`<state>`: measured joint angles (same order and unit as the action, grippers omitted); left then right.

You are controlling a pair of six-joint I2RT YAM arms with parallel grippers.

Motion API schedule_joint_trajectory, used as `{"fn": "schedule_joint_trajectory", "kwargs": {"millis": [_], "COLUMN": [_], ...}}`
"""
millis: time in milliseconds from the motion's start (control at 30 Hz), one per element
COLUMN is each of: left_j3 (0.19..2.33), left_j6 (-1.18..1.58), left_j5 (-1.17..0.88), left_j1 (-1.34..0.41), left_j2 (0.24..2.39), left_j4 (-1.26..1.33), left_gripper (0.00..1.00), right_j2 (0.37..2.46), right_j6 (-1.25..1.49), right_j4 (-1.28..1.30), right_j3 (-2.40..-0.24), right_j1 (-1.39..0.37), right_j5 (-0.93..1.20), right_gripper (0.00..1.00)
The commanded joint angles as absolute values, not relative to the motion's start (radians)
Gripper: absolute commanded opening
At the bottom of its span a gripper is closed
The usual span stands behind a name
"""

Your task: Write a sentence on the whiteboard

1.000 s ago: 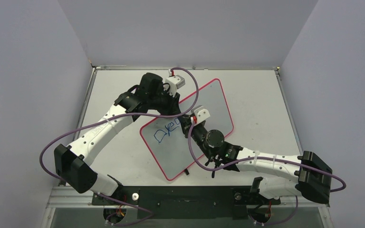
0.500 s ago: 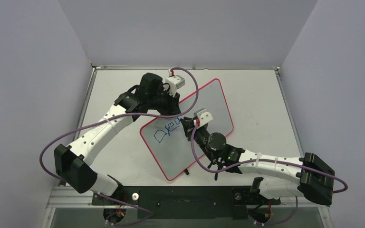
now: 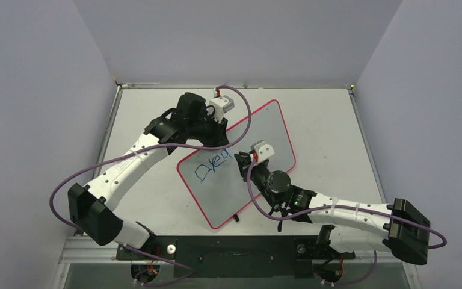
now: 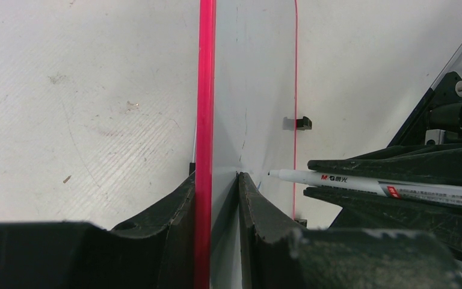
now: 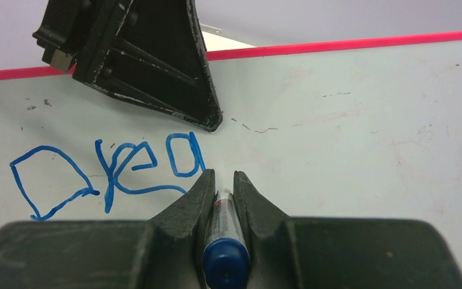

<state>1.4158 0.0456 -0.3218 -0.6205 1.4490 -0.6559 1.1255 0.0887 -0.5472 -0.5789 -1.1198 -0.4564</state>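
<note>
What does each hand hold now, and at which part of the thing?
The left hand clamps the whiteboard at its red-rimmed edge. The right hand grips a marker around its barrel, blue end toward the wrist.

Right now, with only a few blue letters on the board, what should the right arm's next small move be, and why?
Probably slide the marker tip just past the last letter and start the next stroke. The writing stops beside the right fingers, bare board lies beyond, and the left fingers clamp the rim.
</note>
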Motion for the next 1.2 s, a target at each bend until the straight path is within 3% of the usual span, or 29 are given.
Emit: {"fn": "schedule_joint_trajectory", "kwargs": {"millis": [0,600,1167], "left_j3": [1.421,1.414,1.407], "left_j6": [-0.020,-0.018,-0.017], "left_j5": [-0.232,-0.231,-0.225], "left_j1": [-0.613,-0.619,-0.621], "left_j2": [1.397,1.390,1.383], "left_j4": [-0.607,-0.603,-0.597], "left_gripper": [0.00,0.00,0.00], "right_j2": [1.090,1.177,1.214], "right_j6": [0.063,0.008,0.026], "right_j4": [-0.558,-0.605,-0.624], "right_j3": [-0.591,-0.699,-0.669], "right_j1": [-1.123,-1.102,-1.085], "right_j5": [-0.483,-0.466,-0.449], "right_gripper": [0.00,0.00,0.00]}}
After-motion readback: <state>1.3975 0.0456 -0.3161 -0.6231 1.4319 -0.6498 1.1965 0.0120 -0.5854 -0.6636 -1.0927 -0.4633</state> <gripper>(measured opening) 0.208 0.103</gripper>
